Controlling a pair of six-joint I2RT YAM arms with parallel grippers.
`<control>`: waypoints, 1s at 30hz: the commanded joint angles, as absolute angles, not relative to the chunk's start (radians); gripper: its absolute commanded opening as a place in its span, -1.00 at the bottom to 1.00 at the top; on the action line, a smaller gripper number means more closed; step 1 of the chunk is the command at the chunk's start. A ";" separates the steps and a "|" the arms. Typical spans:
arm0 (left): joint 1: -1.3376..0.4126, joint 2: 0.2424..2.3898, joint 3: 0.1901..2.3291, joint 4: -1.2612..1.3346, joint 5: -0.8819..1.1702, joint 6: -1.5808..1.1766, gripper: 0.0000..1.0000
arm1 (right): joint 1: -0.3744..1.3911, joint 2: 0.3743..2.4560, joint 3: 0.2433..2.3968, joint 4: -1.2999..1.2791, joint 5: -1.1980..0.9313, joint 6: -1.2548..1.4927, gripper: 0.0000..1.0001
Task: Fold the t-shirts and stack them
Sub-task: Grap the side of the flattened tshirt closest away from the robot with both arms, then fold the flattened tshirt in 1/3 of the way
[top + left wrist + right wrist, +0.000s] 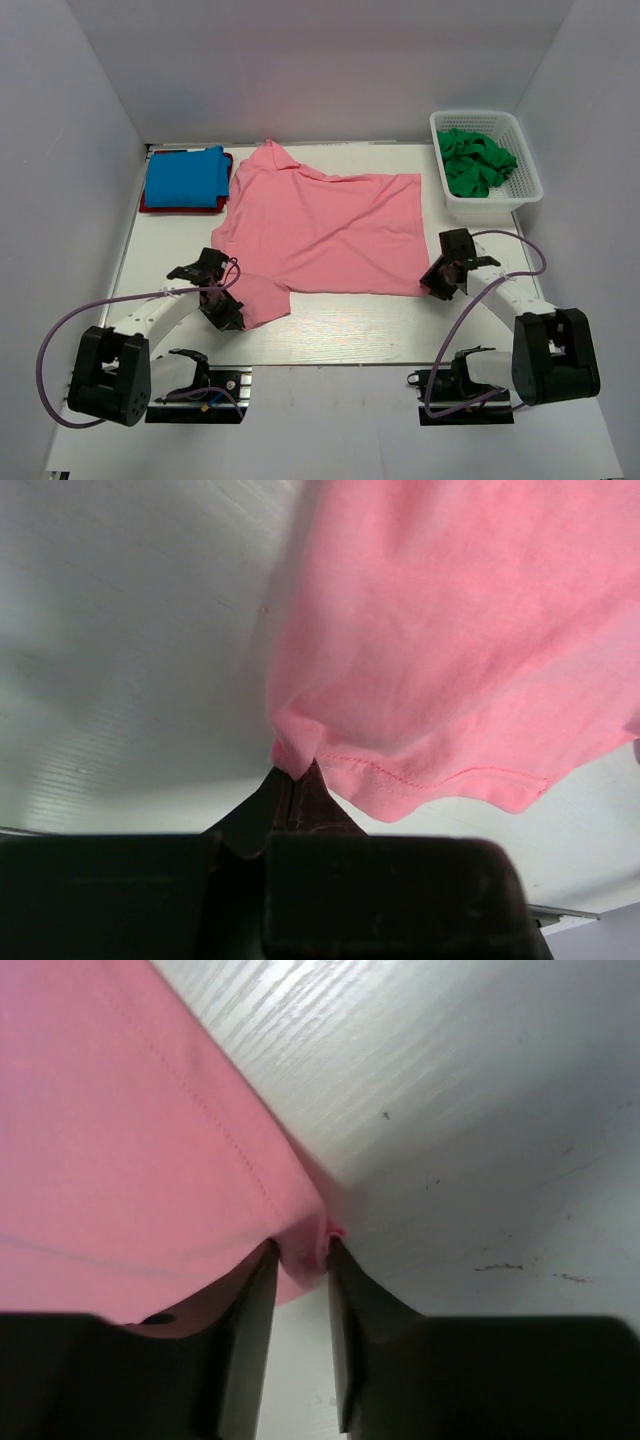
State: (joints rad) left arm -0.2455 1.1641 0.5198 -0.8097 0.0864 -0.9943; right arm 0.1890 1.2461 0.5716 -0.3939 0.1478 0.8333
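A salmon pink t-shirt [320, 225] lies spread across the middle of the table. My left gripper [228, 312] is shut on its near left corner, a pinch of pink cloth [296, 758] between the fingertips. My right gripper [432, 284] is at the near right corner, its fingers closing on a fold of the pink hem [305, 1245]. A folded bright blue t-shirt [185, 176] lies on a red t-shirt [226, 166] at the far left. Dark green t-shirts [478, 160] are bunched in the basket.
A white lattice basket [527, 168] stands at the far right corner. White walls enclose the table on three sides. Bare white tabletop [350, 325] runs along the near edge between the arms.
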 commanded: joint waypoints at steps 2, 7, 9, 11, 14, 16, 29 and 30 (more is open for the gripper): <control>-0.249 1.138 0.508 -0.787 0.103 -0.971 -1.00 | 0.167 1.264 0.519 -0.400 0.170 0.861 -0.64; -0.249 1.138 0.508 -0.805 0.139 -0.946 -1.00 | 0.149 1.250 0.525 -0.462 0.167 0.836 -1.00; -0.249 1.138 0.517 -0.842 0.140 -0.936 -1.00 | 0.147 1.223 0.541 -0.503 0.167 0.798 -1.00; -0.249 1.129 0.528 -0.853 0.152 -0.925 -1.00 | 0.147 1.165 0.578 -0.570 0.181 0.769 -1.00; -0.249 1.106 0.537 -0.888 0.163 -0.925 -1.00 | 0.144 1.099 0.618 -0.716 0.225 0.721 -1.00; -0.249 1.094 0.537 -0.916 0.184 -0.916 -1.00 | 0.140 1.072 0.609 -0.791 0.235 0.700 -1.00; -0.249 1.139 0.684 -0.783 0.319 -0.805 -1.00 | 0.147 1.155 0.643 -0.698 0.109 0.677 -1.00; -0.249 1.161 0.711 -0.761 0.319 -0.793 -1.00 | 0.140 1.163 0.667 -0.687 0.106 0.661 -1.00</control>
State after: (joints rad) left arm -0.2455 1.1191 0.6216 -0.8860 0.2676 -0.8444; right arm 0.1455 1.1526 0.5949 -0.7273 0.1276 0.6914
